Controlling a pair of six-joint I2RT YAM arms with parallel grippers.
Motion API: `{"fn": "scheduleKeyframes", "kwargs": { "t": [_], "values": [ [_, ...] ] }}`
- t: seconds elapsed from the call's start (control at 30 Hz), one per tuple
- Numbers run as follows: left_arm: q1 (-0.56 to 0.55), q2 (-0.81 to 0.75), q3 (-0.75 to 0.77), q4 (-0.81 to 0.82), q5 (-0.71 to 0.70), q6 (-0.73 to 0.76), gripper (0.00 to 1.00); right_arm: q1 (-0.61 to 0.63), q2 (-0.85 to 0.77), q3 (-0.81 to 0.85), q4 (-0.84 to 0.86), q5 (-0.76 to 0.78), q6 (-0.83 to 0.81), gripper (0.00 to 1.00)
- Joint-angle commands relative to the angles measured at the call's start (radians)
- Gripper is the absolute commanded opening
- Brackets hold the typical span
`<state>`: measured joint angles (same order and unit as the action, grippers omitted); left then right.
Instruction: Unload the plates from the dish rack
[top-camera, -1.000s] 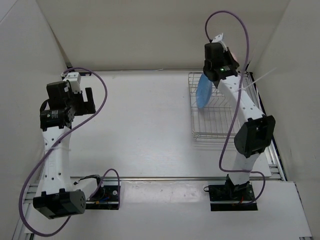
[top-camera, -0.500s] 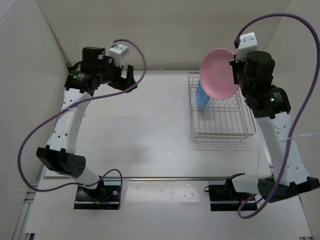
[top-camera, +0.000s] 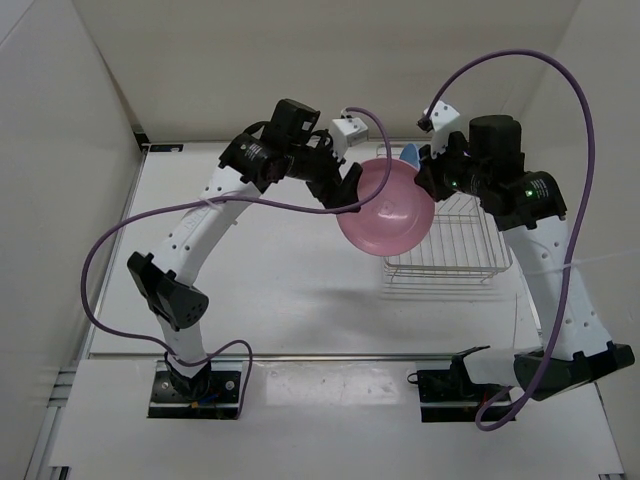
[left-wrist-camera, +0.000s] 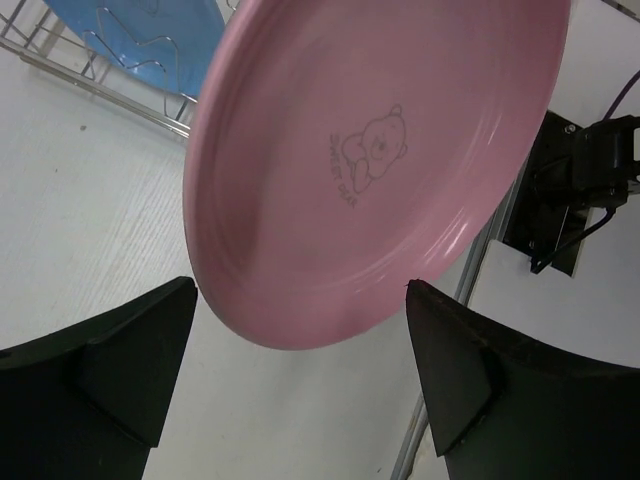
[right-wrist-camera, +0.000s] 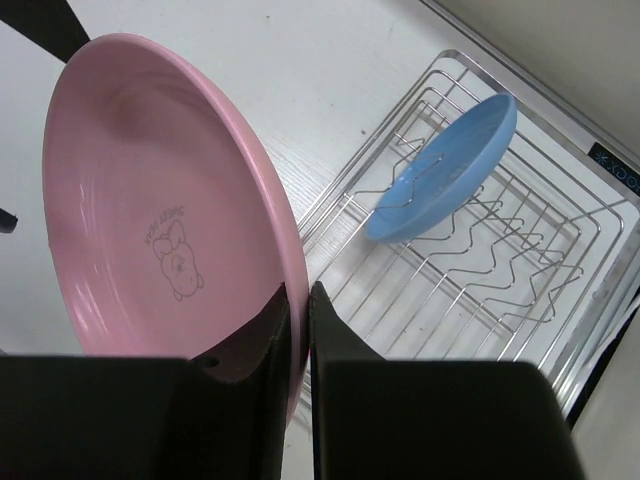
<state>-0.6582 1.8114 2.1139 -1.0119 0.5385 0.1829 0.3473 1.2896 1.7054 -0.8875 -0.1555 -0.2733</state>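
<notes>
The pink plate (top-camera: 385, 210) hangs on edge in the air between the two arms, just left of the rack (top-camera: 450, 255) and clear of the table (top-camera: 280, 270). The right gripper (right-wrist-camera: 298, 300) is clenched on its rim, one finger on each face. The left gripper (left-wrist-camera: 300, 300) is spread wide, and the plate's lower rim sits between its fingers with no visible contact. The blue plate (right-wrist-camera: 450, 165) leans among the prongs at the far end of the rack. Expect the pink plate to be light, stiff and unlikely to break. Its glossy surface is probably slippery, so a single pinch at the rim may let it pivot. Take hold across the raised rim, opposite the existing grip. The left wrist view shows the gap on either side of the rim and the bear print (left-wrist-camera: 370, 150) on the plate's face. The right wrist view shows the pinch itself and how the blue plate sits in the rack. The top view shows both arms meeting at the plate, but the plate and the arms hide the finger contact.
</notes>
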Motion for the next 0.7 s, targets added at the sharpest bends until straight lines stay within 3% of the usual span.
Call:
{"fn": "scheduleKeyframes", "kwargs": {
  "t": [0.0,0.17,0.3,0.43,0.47,0.67],
  "values": [
    [-0.012,-0.020,0.055,0.012,-0.014,0.004,0.96,-0.002,-0.023,0.033,0.024,-0.061,-0.004,0.00],
    [-0.012,-0.011,0.055,0.022,-0.038,-0.007,0.80,-0.002,-0.032,0.033,0.015,-0.070,-0.013,0.00],
    [-0.012,-0.011,0.066,0.022,-0.074,0.004,0.78,-0.002,-0.041,0.023,0.015,-0.046,-0.014,0.00],
    [-0.012,-0.001,0.066,0.022,-0.074,0.004,0.43,-0.002,-0.050,0.014,0.015,-0.056,-0.014,0.00],
    [-0.012,-0.001,0.066,0.032,-0.074,0.004,0.30,-0.002,-0.050,0.014,0.015,-0.056,-0.014,0.00],
    [-0.012,0.019,0.066,0.032,-0.074,-0.016,0.20,-0.002,-0.059,0.014,0.015,-0.079,-0.014,0.00]
  ]
}}
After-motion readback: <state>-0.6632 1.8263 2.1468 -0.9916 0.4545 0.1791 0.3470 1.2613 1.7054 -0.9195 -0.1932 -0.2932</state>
